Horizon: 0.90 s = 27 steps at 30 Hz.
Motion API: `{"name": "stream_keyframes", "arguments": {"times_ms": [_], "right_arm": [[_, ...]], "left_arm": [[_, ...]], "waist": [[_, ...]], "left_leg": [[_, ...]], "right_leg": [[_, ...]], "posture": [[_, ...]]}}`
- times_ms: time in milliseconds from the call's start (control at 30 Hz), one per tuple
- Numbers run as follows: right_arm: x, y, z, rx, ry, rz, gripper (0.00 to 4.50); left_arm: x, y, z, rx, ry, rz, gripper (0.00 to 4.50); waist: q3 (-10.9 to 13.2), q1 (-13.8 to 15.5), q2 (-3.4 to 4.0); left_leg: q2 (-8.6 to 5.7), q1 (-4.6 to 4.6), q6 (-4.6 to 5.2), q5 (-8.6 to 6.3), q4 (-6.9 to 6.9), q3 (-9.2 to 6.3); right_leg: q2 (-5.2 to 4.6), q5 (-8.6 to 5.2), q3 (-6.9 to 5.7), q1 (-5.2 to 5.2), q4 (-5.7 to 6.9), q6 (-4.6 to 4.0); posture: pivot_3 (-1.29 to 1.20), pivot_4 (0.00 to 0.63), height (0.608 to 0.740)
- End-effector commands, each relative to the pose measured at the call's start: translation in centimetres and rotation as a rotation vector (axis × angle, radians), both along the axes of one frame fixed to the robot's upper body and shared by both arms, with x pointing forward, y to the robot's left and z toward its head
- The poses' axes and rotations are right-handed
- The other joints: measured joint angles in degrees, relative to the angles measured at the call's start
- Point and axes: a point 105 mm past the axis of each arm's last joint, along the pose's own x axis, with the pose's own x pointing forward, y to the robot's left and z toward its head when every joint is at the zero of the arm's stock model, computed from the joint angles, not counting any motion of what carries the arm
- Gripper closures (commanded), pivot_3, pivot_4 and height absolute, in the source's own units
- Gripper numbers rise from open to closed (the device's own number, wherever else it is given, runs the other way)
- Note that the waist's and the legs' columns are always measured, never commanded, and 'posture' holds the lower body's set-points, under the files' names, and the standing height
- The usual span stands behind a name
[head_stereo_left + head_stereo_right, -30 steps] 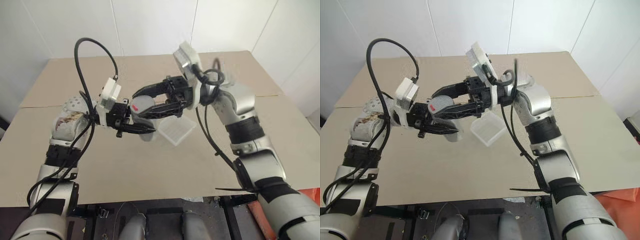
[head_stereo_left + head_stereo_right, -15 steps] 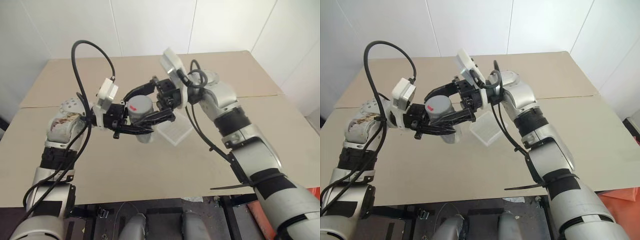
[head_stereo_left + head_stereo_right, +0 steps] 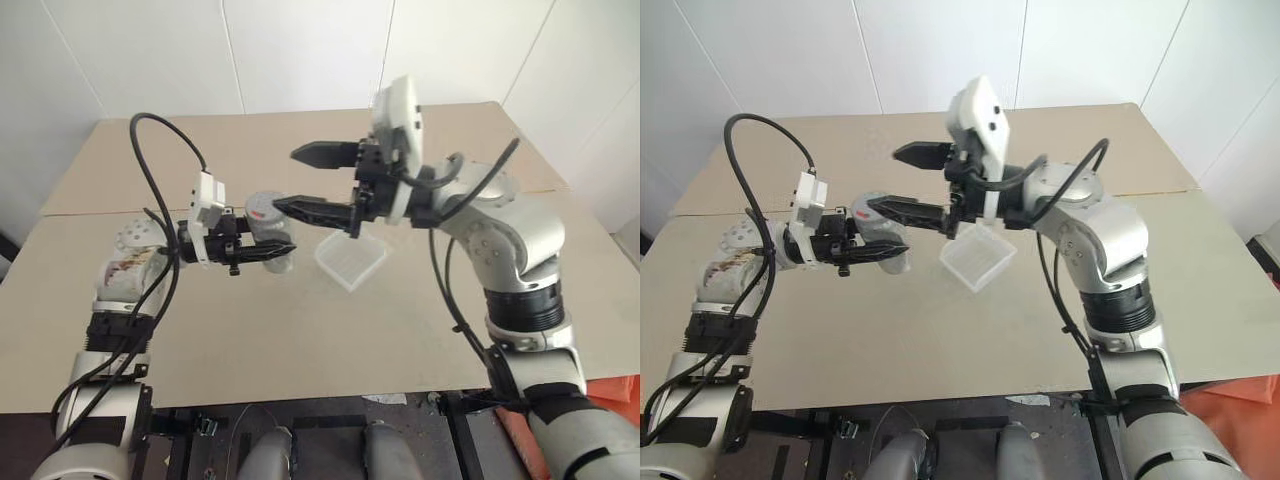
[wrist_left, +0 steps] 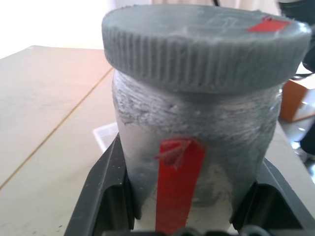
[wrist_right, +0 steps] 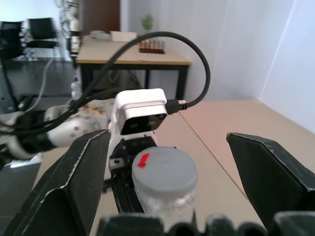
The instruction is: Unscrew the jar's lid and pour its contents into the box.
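My left gripper is shut on the jar, holding it upright above the table, left of the box. The grey ribbed lid with a red mark sits on the jar. The jar's cloudy wall, with a red strip, hides the contents. My right gripper is open and points left at the jar from the right. In the right wrist view the lid lies between its two spread fingers, with a gap on each side. The box, a clear shallow square tray, rests on the table.
The tan table has a seam running across its middle. White walls stand behind it. A black cable loops up from my left wrist. In the right wrist view another table and chairs stand far off.
My right gripper was shut around the lid; it has opened and its wrist has swung round. The left arm has carried the jar a little left and lower.
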Motion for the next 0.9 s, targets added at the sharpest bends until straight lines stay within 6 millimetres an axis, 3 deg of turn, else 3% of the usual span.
{"name": "stream_keyframes", "arguments": {"times_ms": [33,233,533,900], "right_arm": [[0.3,1.0,0.6,-0.020,-0.050,-0.077,0.09],[1.8,2.2,-0.6,-0.064,-0.049,-0.154,0.09],[1.9,2.7,-0.5,-0.052,-0.035,-0.141,0.09],[4.9,-2.8,-0.9,-0.060,0.010,-0.275,0.09]], "left_arm": [[-0.2,-0.4,0.8,-0.013,-0.044,-0.007,2.54],[-0.3,-0.8,1.1,-0.017,-0.048,-0.029,2.54],[-0.4,-0.3,1.3,-0.005,-0.051,-0.033,2.54],[-1.2,0.8,2.0,0.007,-0.063,-0.033,2.54]], "waist": [[0.0,0.2,0.00],[0.0,0.2,0.00],[0.0,0.1,0.00],[0.0,0.0,0.00]], "left_leg": [[-0.01,0.00,0.00,0.00,0.00,0.00],[-0.01,0.00,0.00,0.00,0.00,0.00],[-0.01,0.01,0.00,0.00,0.00,0.00],[-0.01,0.03,0.00,0.00,0.00,0.01]], "right_leg": [[0.00,0.00,0.00,-0.02,0.00,0.00],[0.00,0.00,0.00,-0.02,0.01,0.00],[0.00,0.00,-0.01,-0.01,0.01,0.00],[0.00,0.00,-0.01,0.01,0.00,0.00]], "posture": [[0.00,0.150,0.740],[0.00,0.150,0.740],[0.00,0.150,0.740],[0.00,0.150,0.740]]}}
